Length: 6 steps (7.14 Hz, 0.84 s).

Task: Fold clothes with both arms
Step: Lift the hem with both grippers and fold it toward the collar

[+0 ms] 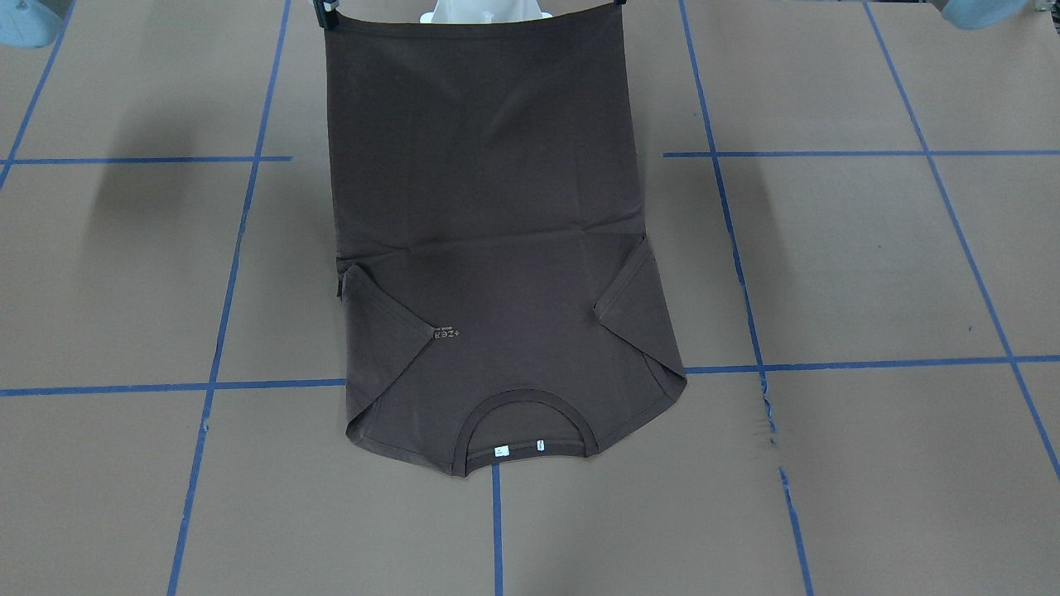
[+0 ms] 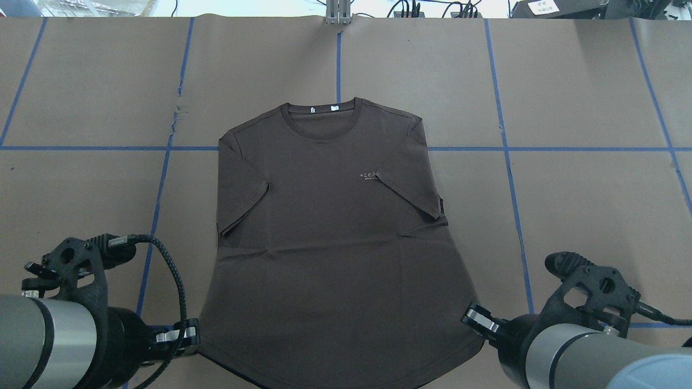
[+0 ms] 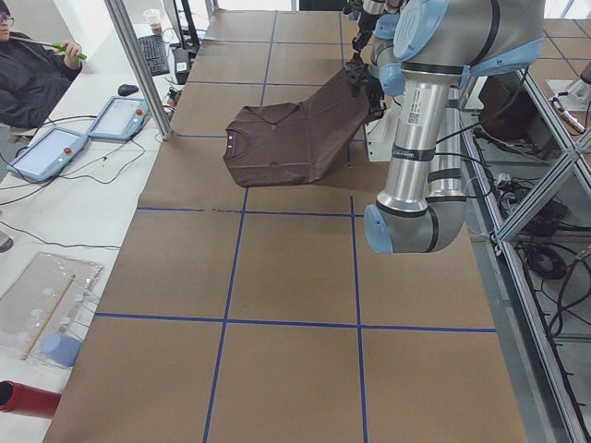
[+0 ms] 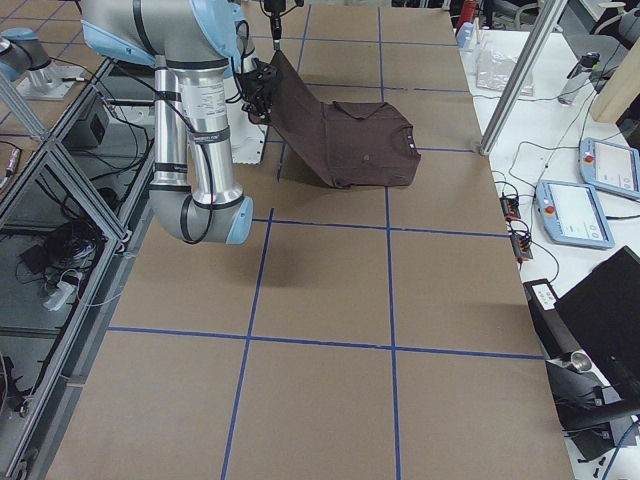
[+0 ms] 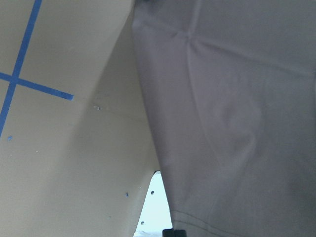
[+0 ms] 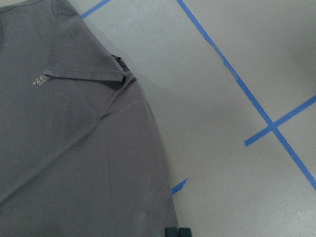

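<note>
The dark brown T-shirt [image 2: 335, 243] lies face up, with its collar [image 2: 319, 121] and white neck tags at the far side and both sleeves folded inward. Its pale chest logo [image 2: 368, 176] shows. My left gripper [image 2: 186, 335] is shut on the left corner of the hem. My right gripper [image 2: 478, 320] is shut on the right corner. In the front-facing view the hem [image 1: 472, 25] is stretched taut and raised, with the right gripper [image 1: 325, 15] at its corner. The side view shows the shirt [image 3: 295, 134] sloping up from the table to the grippers.
The table [image 2: 567, 205] is covered in brown paper with a grid of blue tape. The white base pedestal [image 1: 484, 12] stands behind the raised hem. A metal post [image 3: 138, 65], control tablets [image 3: 120, 115] and a seated operator [image 3: 28, 74] are beyond the far edge.
</note>
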Each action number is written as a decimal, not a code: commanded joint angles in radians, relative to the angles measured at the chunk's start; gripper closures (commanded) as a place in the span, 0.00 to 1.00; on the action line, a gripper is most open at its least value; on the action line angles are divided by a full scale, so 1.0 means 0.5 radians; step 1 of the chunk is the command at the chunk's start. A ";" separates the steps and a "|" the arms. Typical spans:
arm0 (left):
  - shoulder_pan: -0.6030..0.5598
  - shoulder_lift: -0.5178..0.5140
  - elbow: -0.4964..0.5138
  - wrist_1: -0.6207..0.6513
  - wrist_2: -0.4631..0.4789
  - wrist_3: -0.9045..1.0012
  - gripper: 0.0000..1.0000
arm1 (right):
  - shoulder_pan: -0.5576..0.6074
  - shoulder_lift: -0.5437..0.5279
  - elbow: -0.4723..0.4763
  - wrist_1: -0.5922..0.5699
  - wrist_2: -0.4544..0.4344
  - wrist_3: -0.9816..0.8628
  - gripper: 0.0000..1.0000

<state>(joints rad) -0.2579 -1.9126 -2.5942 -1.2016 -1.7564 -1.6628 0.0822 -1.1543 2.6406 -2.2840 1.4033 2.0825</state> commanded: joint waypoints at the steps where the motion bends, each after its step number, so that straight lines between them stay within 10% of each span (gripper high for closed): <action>1: -0.384 -0.135 0.275 0.004 -0.024 0.461 1.00 | 0.441 0.124 -0.236 0.133 0.077 -0.435 1.00; 6: -0.960 -0.301 1.185 -0.497 -0.064 0.960 1.00 | 1.188 0.292 -1.459 1.192 0.458 -0.793 1.00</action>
<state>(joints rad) -0.6996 -2.0528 -2.1346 -1.3362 -1.7904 -1.2111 0.6368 -1.0476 2.0460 -1.7872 1.6227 1.7040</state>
